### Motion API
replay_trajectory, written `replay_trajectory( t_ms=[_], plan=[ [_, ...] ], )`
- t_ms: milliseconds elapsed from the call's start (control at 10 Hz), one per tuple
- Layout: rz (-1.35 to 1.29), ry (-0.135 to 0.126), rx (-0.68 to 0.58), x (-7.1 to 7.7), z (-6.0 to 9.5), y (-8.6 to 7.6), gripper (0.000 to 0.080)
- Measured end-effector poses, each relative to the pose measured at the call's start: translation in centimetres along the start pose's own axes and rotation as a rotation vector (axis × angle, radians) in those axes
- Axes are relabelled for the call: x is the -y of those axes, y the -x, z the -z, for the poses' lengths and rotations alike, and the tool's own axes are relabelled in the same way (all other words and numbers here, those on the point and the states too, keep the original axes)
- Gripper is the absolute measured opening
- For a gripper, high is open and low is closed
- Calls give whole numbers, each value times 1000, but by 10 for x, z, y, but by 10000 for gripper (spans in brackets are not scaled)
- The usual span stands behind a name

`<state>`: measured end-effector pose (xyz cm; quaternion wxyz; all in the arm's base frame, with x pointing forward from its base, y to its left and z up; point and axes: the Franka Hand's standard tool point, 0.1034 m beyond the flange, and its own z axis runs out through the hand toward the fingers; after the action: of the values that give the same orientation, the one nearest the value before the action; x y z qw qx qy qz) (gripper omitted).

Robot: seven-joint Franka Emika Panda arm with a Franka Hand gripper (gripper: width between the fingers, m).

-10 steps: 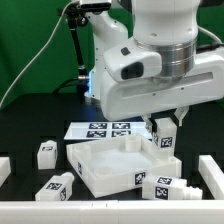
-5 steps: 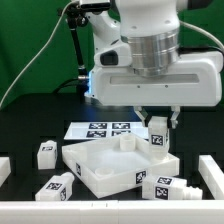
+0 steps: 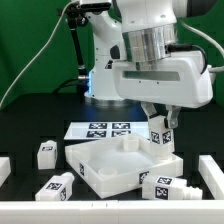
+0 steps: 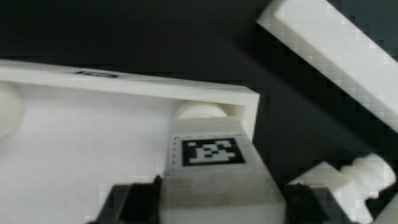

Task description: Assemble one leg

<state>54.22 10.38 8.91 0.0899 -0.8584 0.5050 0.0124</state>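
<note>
My gripper [image 3: 157, 122] is shut on a white tagged leg [image 3: 157, 133] and holds it upright in the far right corner of the big white square tray-like part [image 3: 100, 158]. In the wrist view the held leg [image 4: 214, 165] shows its tag between my dark fingers [image 4: 128, 202], at the tray's corner [image 4: 210, 103]. Three more legs lie on the table: one at the exterior view's left [image 3: 45, 153], one at the front left [image 3: 56, 186] and one at the front right [image 3: 163, 187].
The marker board [image 3: 100, 129] lies behind the tray. White rails stand at the exterior view's left edge [image 3: 4, 167] and right edge [image 3: 210, 172]. A white bar [image 4: 338, 55] and another white part [image 4: 347, 180] show in the wrist view.
The arm has turned and shifted a little toward the exterior view's left, turning the leg in the tray's far right corner.
</note>
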Motion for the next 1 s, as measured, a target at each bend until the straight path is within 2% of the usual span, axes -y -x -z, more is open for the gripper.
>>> replay_trajectory(
  t_ms=[300, 500, 700, 1000],
  plan=[
    [-45, -5, 10, 2, -1, 4, 292],
    [56, -9, 13, 2, 0, 3, 604],
    [262, -32, -10, 6, 1, 2, 635],
    [480, -28, -13, 5, 1, 1, 648]
  ],
)
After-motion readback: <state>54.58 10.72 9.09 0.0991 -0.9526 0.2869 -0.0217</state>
